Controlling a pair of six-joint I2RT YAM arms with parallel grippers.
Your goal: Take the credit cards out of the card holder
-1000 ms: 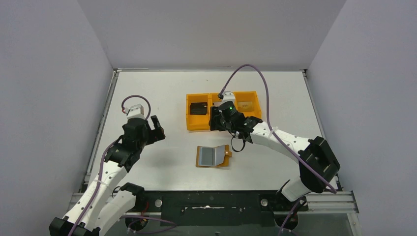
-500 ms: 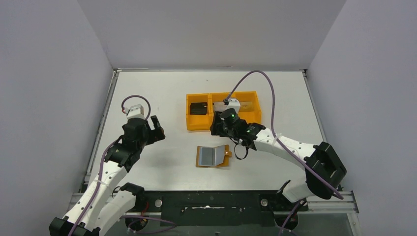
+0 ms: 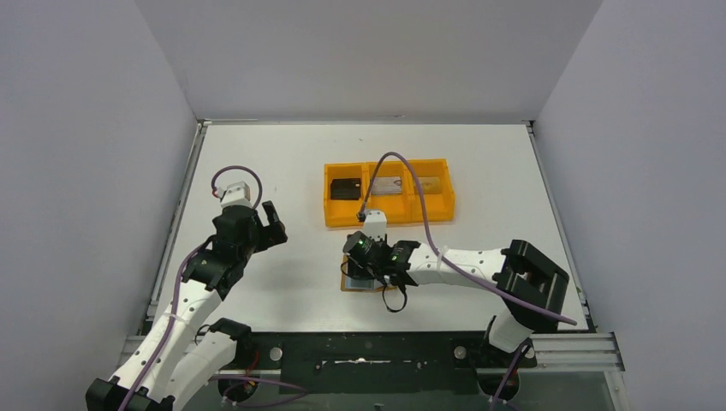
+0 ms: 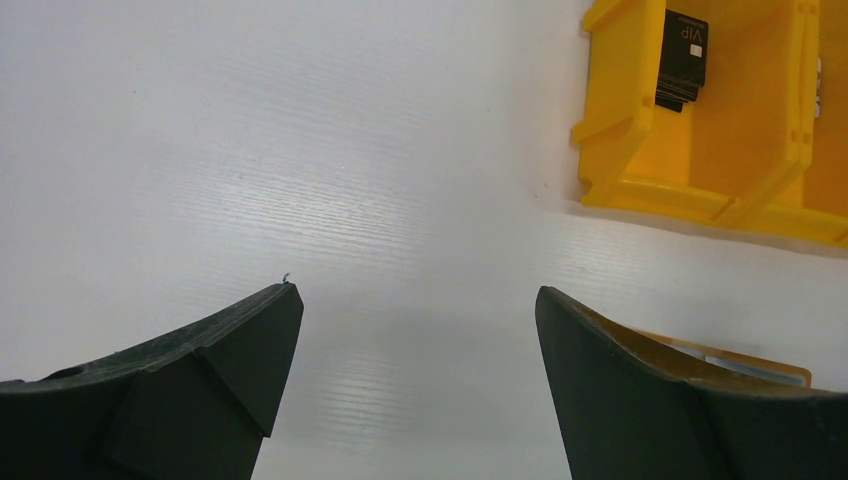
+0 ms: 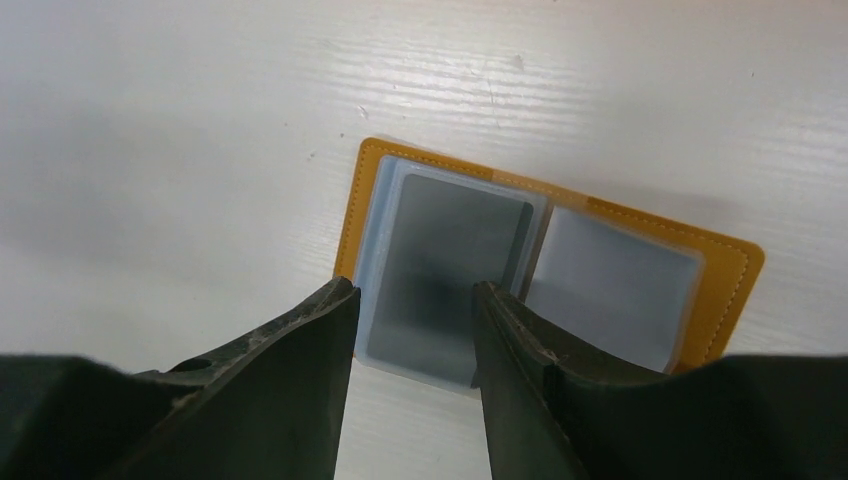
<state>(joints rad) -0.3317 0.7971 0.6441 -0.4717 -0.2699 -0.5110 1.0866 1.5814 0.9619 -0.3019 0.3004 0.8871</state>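
Note:
The card holder (image 5: 352,205) lies open and flat on the table, tan-brown with two pale pockets. A dark grey credit card (image 5: 460,225) sits in its left pocket and a lighter one (image 5: 612,285) in the right pocket. My right gripper (image 5: 415,290) hovers low over the left pocket, open, its fingertips straddling the near end of the dark card without holding it. From above, this gripper (image 3: 370,255) covers most of the card holder (image 3: 351,285). My left gripper (image 3: 272,224) hangs wide open and empty over bare table to the left, as the left wrist view (image 4: 417,292) also shows.
An orange three-compartment tray (image 3: 334,214) stands behind the card holder, with a black card (image 3: 346,188) in its left bin, a silvery card (image 3: 389,185) in the middle bin and a pale one (image 3: 431,182) on the right. The right arm's purple cable arcs above the tray.
My right arm has swung from above the tray towards the near edge and down over the card holder, its jaws narrowing a little. The left arm has not moved.

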